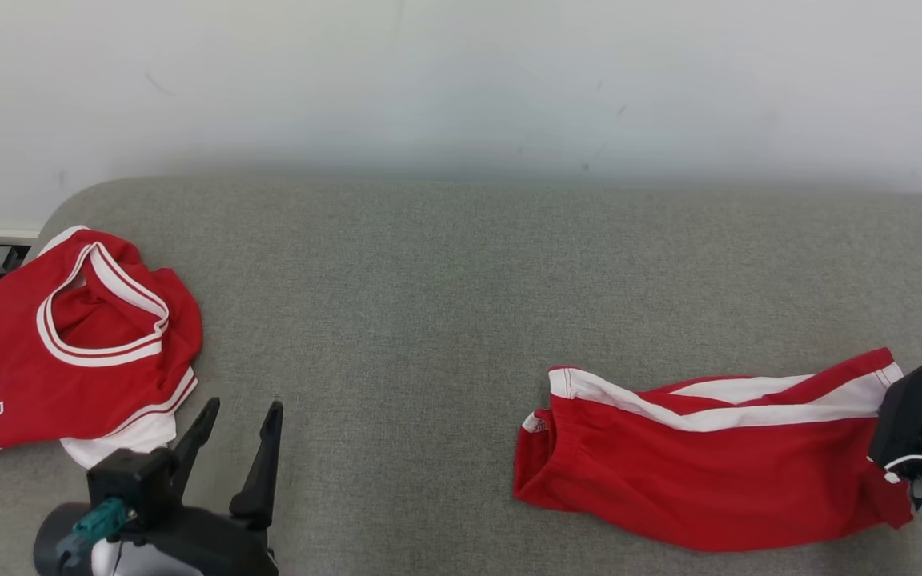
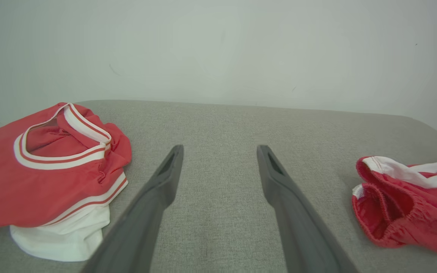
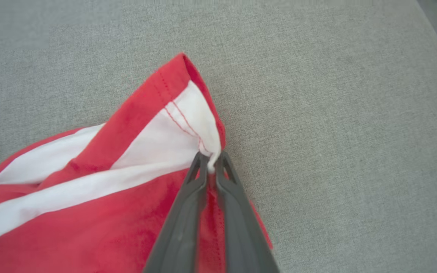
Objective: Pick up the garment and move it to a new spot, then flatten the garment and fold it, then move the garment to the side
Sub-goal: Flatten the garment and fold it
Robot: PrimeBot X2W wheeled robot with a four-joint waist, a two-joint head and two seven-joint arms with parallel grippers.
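Gripping red shorts [image 1: 709, 472] with right hand [image 3: 212, 161] at the leg-hem corner. Fingers pressed nearly together, white trim pinched between the tips, hem corner peaked up at the pinch. From head view, seeing the black body of right hand, with white parts and cables, at the far right edge, over the shorts' right end.

Seeing shorts lying on right half of grey fabric bench [image 1: 429, 280], long axis left to right:
- elastic waistband at left end, mouth open and puckered
- leg hem at right end, in the grip
- white side stripe along the far edge
- mostly flat, some wrinkling

Holding left hand [image 1: 243, 408] wide, nothing between the fingers, above bare bench at lower left of head view. Pointing toward the pale wall [image 1: 461, 80] behind.

Also spotting red jersey [image 1: 69, 344] with white-and-red trim, crumpled at bench's left end, black-outlined white lettering cut off by frame edge. Sitting just beside left hand; cannot tell any contact. Well apart from shorts, with left hand between the two.
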